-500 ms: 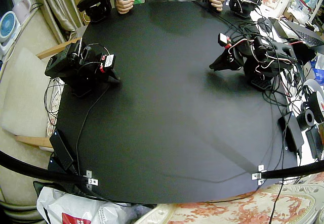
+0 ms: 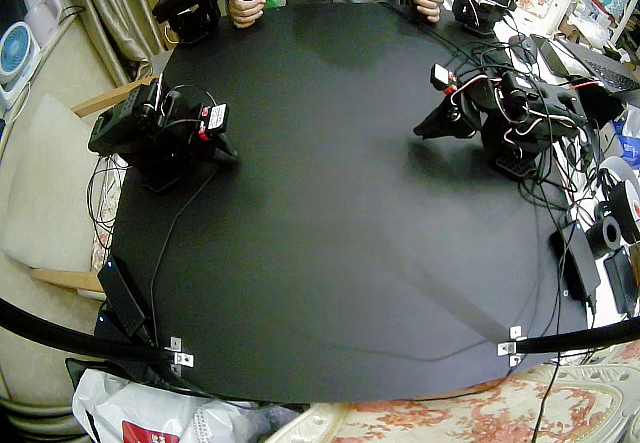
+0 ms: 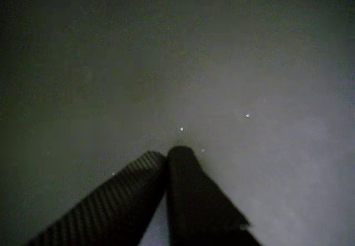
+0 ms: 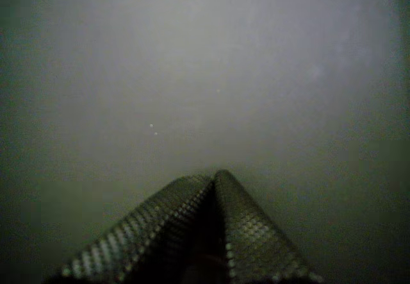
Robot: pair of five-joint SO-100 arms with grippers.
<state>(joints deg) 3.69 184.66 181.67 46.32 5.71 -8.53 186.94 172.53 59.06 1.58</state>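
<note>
Resting folded at opposite edges of the bench (image 2: 330,263), left tool (image 2: 422,133) and right tool (image 2: 230,153) are seen pinched closed, nothing gripped. Only the bench's flat top, judged stiff and matte, lies under both tips; no hold is offered.

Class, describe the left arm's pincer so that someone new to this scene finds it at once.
Start at the black table, then go to its left edge by the pale chair, where the left arm sits folded. Its pincer is the shut black wedge lying low, pointing at the table's middle; red and white wires trail behind it.
</note>
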